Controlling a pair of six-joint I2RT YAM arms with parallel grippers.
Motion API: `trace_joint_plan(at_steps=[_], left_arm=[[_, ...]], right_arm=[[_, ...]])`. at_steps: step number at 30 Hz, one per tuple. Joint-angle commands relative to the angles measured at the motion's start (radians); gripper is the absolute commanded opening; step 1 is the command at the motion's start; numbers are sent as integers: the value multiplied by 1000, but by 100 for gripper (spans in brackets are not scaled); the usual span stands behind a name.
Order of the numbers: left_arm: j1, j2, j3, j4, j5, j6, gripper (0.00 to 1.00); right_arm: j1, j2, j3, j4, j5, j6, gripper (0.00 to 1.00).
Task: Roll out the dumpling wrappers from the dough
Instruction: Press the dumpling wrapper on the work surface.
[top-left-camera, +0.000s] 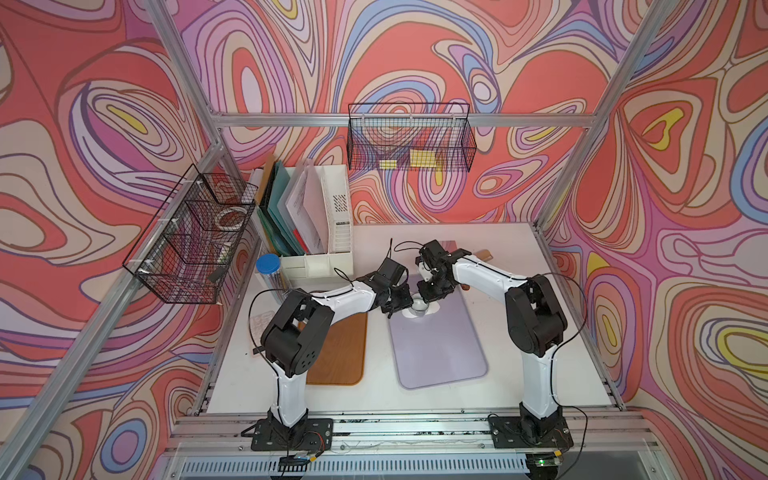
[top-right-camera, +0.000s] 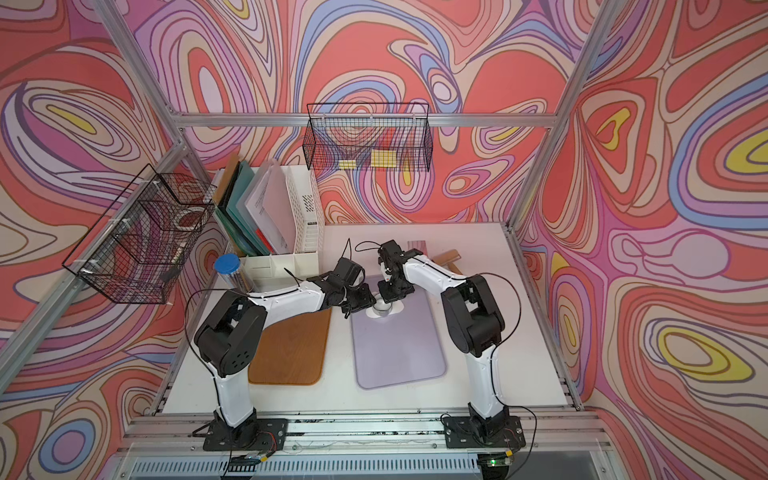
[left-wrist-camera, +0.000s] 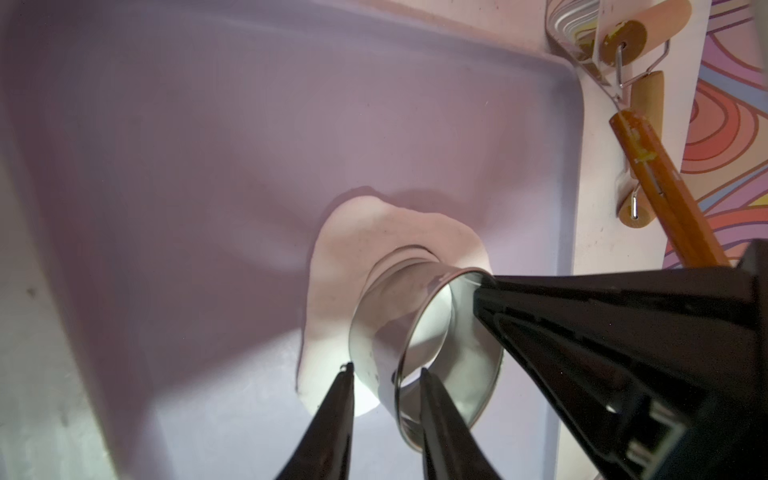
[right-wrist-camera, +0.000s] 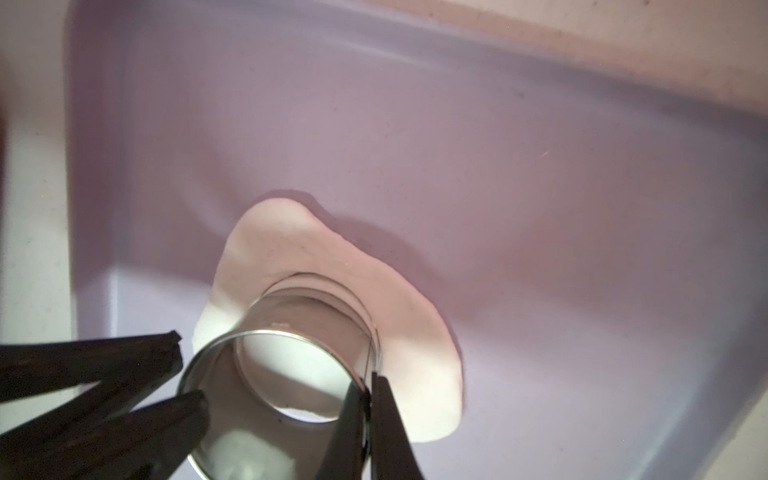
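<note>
Jaws of the left gripper (left-wrist-camera: 386, 372) straddle the wall of the cup (left-wrist-camera: 374, 324), one finger outside and one inside the rim, with a gap showing between them. Whether they clamp the steel I cannot tell. In both top views this gripper (top-left-camera: 397, 305) sits at the cup's 9 o'clock, its tips lost under the wrist.

The cup (top-left-camera: 419, 308) stands upright on the dough (left-wrist-camera: 374, 237), a thin white sheet with a wavy edge, lying on the tray (top-left-camera: 440, 353) near its 12 o'clock end. From above only slivers of dough (top-left-camera: 434, 309) show around the cup. White fills the cup's open middle, but whether a disc is cut free there cannot be made out.

At the cup's 1 o'clock, the jaws of the right gripper (right-wrist-camera: 370, 388) are pressed together on the cup's (right-wrist-camera: 316, 316) wall, pinching it.

Off the tray's 2 o'clock corner lies a wooden roller (left-wrist-camera: 623, 37), cut off by the edge of the left wrist view and mostly hidden behind the right arm from above.
</note>
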Motion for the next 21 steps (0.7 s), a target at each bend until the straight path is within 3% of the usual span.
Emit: trace_joint_plan(at_steps=[1,5,15,21], left_arm=[[-3,33,45,-32,-14,35,17],[-4,55,69,-42,-17,43,10],[-17,94,84,-61,-53,70,4],[-45,148,113,-129,-136,107,1]], right_arm=[[3,14,-17,26,-10,15,8],[4,15,-18,29,-16,18,7],[3,12,-38,47,-19,25,7],[3,32,-107,77,-2,44,7]])
